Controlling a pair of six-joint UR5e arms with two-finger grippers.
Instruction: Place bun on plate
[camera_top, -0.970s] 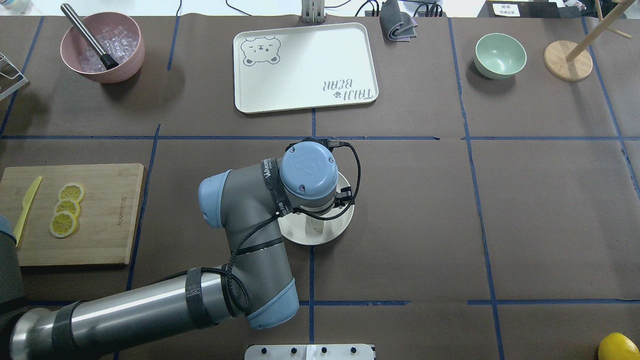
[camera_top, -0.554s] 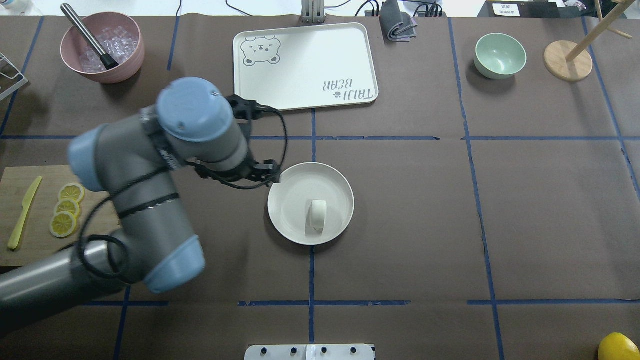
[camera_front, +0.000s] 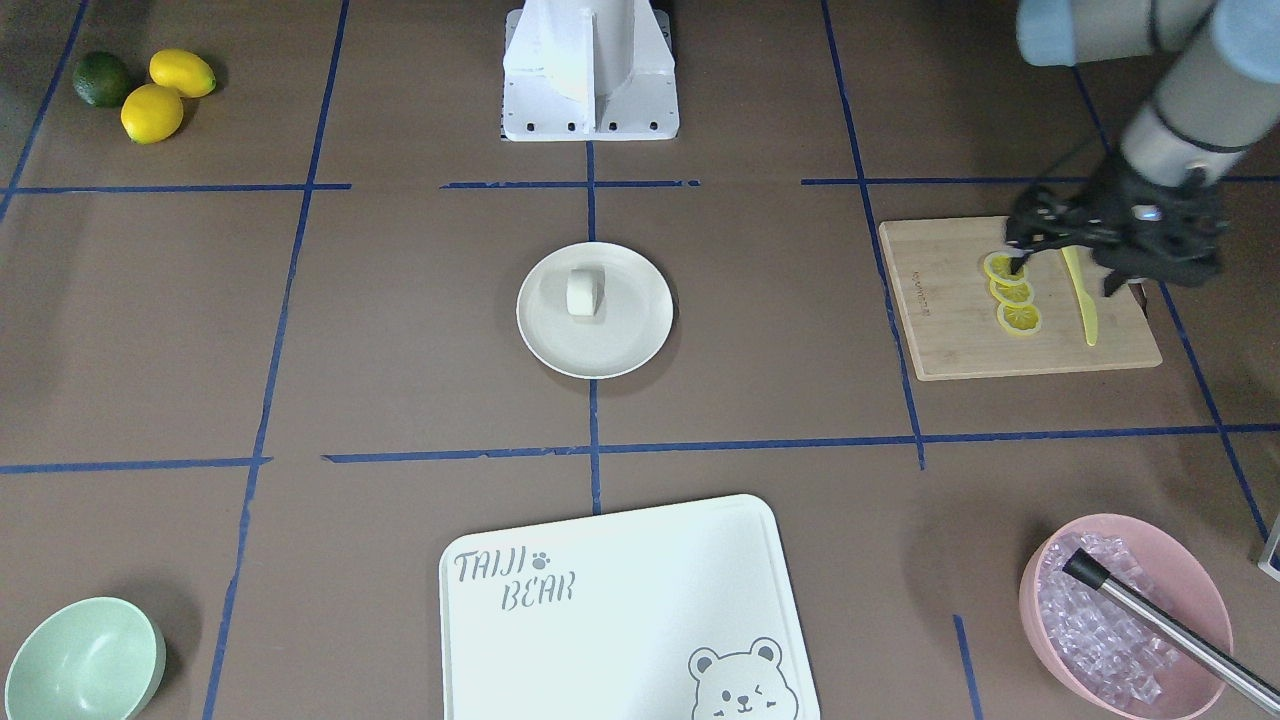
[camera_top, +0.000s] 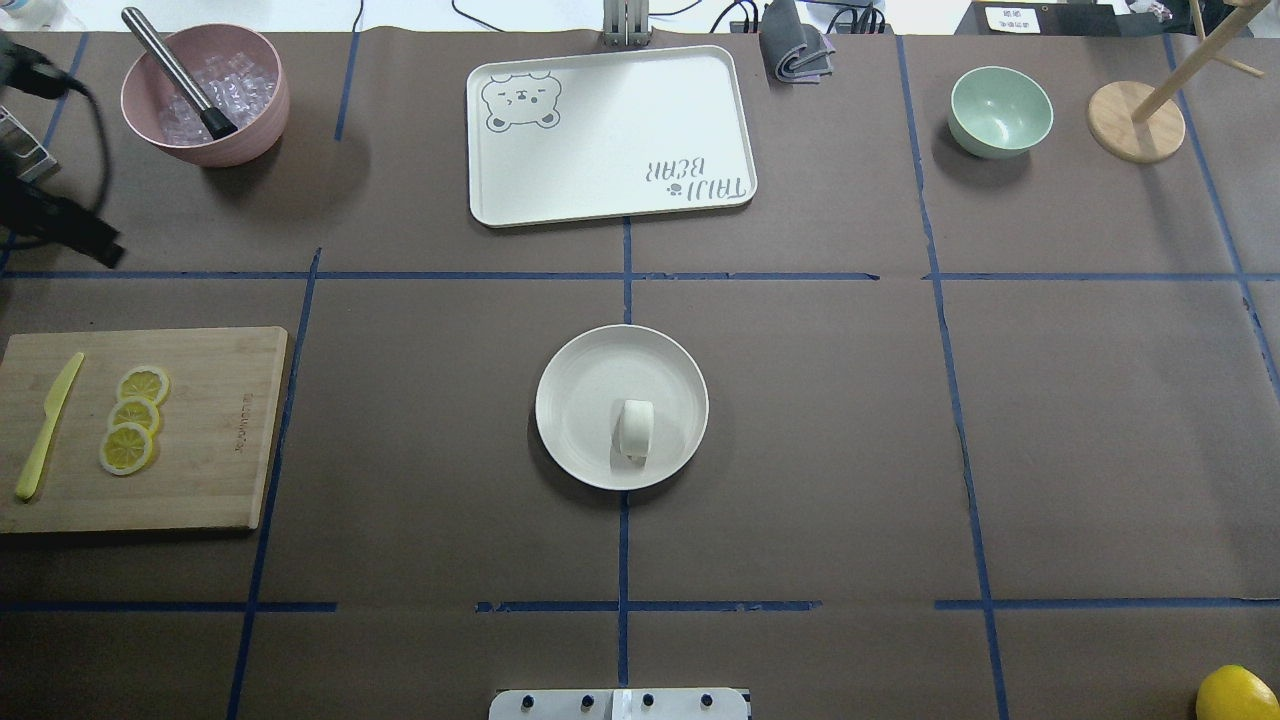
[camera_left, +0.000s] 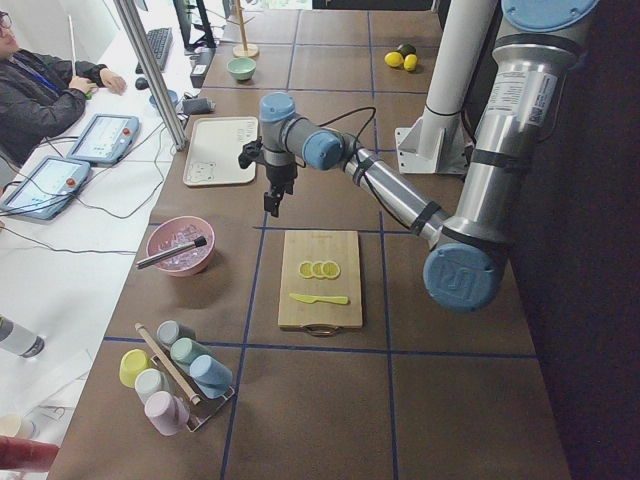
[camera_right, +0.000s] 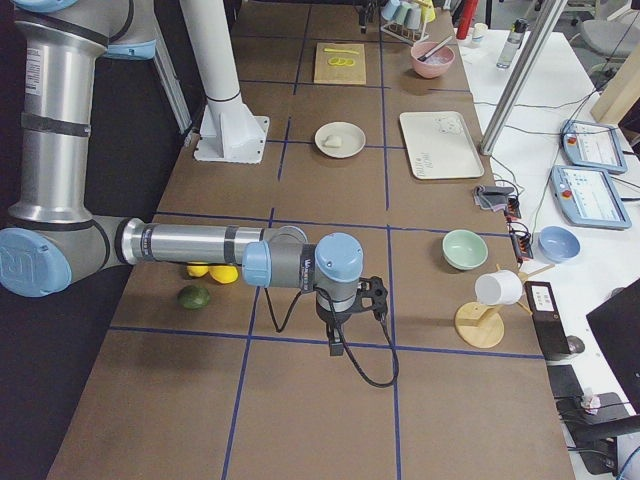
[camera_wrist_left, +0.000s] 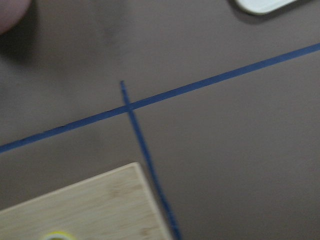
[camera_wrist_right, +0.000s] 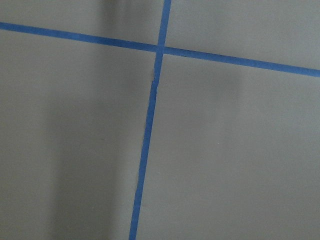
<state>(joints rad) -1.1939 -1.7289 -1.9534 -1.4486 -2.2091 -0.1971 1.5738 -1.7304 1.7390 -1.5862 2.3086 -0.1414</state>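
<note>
Bun (camera_top: 634, 430) on plate (camera_top: 572, 392); at 12 o'clock we read TAIJI BEAR on tray (camera_top: 610, 130); left gripper (camera_front: 1063, 275) fingers apart, right gripper (camera_right: 336, 342) we cannot tell.

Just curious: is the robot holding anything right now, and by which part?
Nothing is held. The bun lies free on the plate; the left end effector hangs open and empty near the cutting board. Nothing shows in the right end effector.
</note>
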